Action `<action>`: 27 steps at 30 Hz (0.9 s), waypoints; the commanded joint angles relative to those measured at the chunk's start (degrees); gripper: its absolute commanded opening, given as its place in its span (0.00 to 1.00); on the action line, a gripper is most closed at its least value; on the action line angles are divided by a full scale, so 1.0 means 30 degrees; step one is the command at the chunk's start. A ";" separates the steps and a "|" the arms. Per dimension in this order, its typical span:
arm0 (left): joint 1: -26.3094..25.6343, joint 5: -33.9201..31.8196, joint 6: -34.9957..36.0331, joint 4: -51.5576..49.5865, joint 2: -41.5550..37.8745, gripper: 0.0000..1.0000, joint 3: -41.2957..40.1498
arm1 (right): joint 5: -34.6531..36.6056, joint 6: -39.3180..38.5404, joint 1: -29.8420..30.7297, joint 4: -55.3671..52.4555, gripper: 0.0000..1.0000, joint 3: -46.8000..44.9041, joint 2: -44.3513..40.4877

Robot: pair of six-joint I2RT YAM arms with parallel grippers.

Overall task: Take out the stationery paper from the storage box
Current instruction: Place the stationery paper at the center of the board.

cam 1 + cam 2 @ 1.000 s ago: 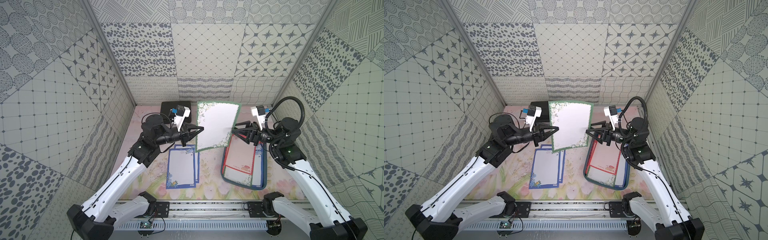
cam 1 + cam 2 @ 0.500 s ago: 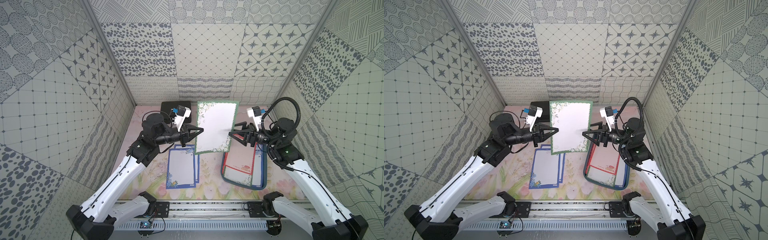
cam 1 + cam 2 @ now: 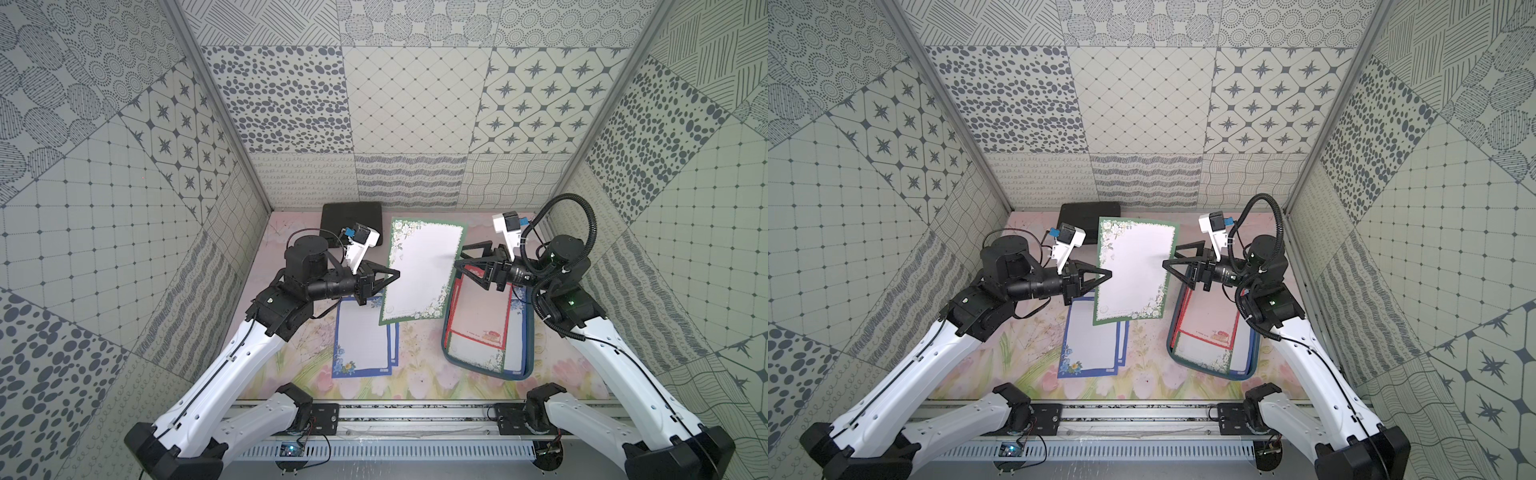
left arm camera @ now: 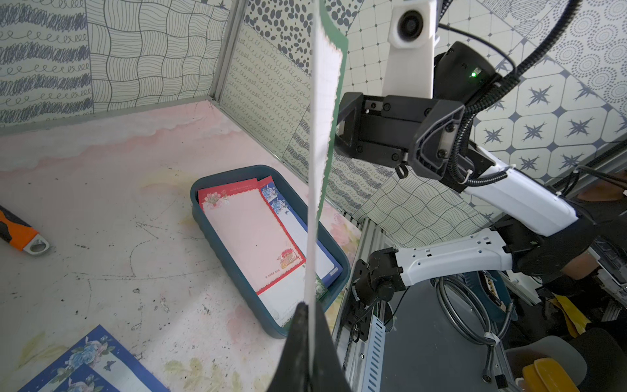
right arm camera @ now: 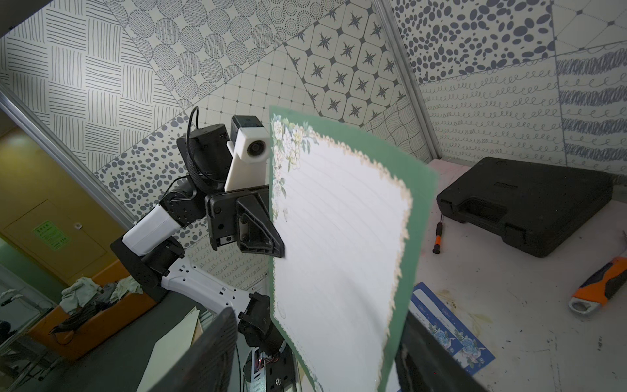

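A green-bordered sheet of stationery paper [image 3: 419, 274] [image 3: 1133, 274] hangs in the air between the arms. My left gripper [image 3: 395, 274] [image 3: 1106, 274] [image 4: 308, 319] is shut on its left edge, and the sheet [image 4: 319, 169] shows edge-on from that wrist. My right gripper [image 3: 459, 255] [image 3: 1170, 256] [image 5: 315, 356] is open, its jaws wide apart on either side of the sheet's [image 5: 339, 244] right edge. Below it lies the dark teal storage box [image 3: 490, 372] [image 3: 1169, 340] [image 4: 203, 217]. A red-bordered sheet [image 3: 482, 307] [image 4: 251, 230] lies on top of others inside.
Two blue-bordered sheets [image 3: 363, 336] [image 3: 1090, 345] [image 5: 451, 336] lie on the floral mat under the left arm. A black tool case [image 3: 351, 218] [image 5: 529, 200] stands at the back. An orange-handled wrench and a small screwdriver [image 5: 437, 237] lie near it. Patterned walls close three sides.
The right gripper's jaws have spread wider and no longer pinch the sheet's edge. The sheet stays in the left gripper and has shifted slightly left.
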 commanded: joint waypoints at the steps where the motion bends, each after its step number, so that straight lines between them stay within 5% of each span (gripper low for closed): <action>1: 0.0134 -0.0769 0.0581 -0.2095 -0.0052 0.00 0.0108 | 0.0670 -0.0472 0.0183 0.0349 0.73 -0.0120 -0.0016; 10: 0.1718 -0.1016 0.0919 -0.4593 0.0649 0.00 0.0086 | 0.1744 -0.1483 0.0866 -0.1231 0.73 0.0276 0.0066; 27: 0.6774 0.1786 0.1644 -0.6572 0.5695 0.00 -0.0381 | 0.3108 -0.2729 0.2752 -0.3129 0.73 0.1614 0.1083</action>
